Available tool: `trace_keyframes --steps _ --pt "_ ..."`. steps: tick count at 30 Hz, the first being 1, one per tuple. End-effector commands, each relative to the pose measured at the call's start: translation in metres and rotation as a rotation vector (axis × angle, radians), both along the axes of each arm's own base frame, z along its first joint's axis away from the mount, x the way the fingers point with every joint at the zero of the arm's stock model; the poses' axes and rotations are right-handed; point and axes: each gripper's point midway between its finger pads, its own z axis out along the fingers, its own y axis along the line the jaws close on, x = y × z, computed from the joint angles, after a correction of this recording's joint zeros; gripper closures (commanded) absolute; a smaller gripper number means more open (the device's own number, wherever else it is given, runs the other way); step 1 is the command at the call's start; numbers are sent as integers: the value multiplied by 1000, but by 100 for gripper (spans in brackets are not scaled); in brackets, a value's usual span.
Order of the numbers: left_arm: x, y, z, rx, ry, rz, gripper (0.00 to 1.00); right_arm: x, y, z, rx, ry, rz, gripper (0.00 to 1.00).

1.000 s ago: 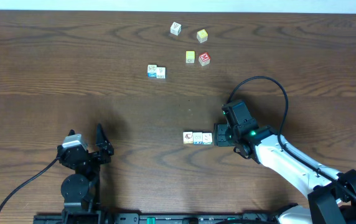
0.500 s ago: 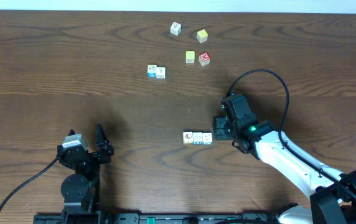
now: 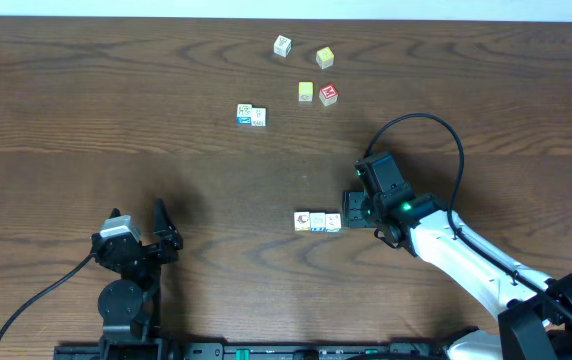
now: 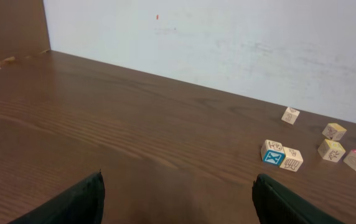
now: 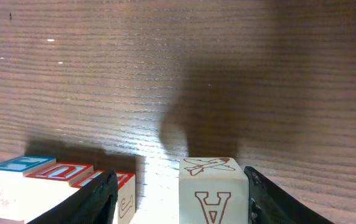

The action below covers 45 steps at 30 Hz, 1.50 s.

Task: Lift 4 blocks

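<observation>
Fingers on the left arm [image 4: 72, 202] stand wide apart with nothing between them. They are parked at about 7 o'clock on the tabletop [image 3: 166, 120] and aimed toward 12. The blocks lie well off toward their 3 o'clock, so this arm is the farther of the two.

Moving right, three of the blocks sit as a row [image 3: 318, 221] low in the middle of the tabletop, face against face, with the long axis running 9 to 3 o'clock. The other cubes [image 3: 251, 115] are well apart, up toward 12.

The fourth, the A block [image 5: 212, 190], is hidden under the right arm from overhead. The right wrist view shows it upright, just beside the row's 3 o'clock end, with a sliver of bare wood between them.

The right fingers [image 5: 94, 202] are apart and straddle that A block. In the wrist view, the one on its 3 o'clock side touches it or nearly does. The other stands off at 9 o'clock with a clear gap, in front of the row's last cube. This is not a clamp.

The fingers close along the same line as the row's long axis. The coming move likely turns on that alignment: getting the A block flush against the row's end.
</observation>
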Motion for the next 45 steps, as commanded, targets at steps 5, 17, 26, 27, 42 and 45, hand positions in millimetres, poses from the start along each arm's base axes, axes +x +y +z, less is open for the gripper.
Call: trace_keyframes --steps 5,17,26,27,42,45 --pt "-1 2 -19 3 55 8 23 8 -10 2 -60 -34 -34 48" --pt "-1 2 -19 3 55 8 23 2 -17 -11 -94 -5 -48 53" --pt "-1 2 -19 3 55 8 24 -2 -19 -28 -114 38 -56 51" --pt "-1 2 -19 3 55 8 24 -2 -19 -28 -114 38 -56 48" --pt "-1 2 -19 3 55 8 24 19 -8 -12 -77 -31 -59 56" --pt "-1 2 -19 3 55 8 23 25 -5 -6 -67 -46 -60 65"
